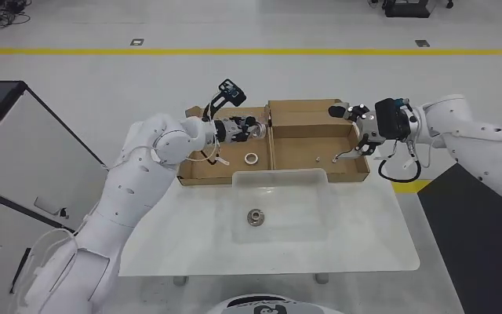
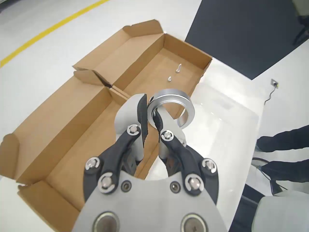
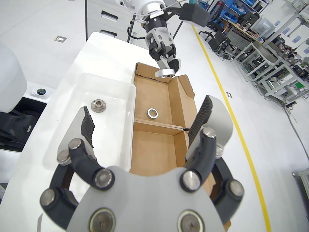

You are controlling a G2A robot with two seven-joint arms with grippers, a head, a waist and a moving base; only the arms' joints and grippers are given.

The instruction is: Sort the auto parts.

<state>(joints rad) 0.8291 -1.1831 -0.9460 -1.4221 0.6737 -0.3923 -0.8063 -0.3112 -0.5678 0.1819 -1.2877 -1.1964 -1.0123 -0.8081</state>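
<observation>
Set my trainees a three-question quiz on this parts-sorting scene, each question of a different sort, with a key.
1. True or false: the right gripper is shut on a part.
2. What does the left gripper hold above the cardboard box? A: a metal ring. B: a coil spring. C: a toothed gear.
3. Fill the gap: the flanged part lies alone in the clear plastic ____.

Key: 1 false, its fingers are spread wide with nothing between them; 2 A; 3 tray.
</observation>
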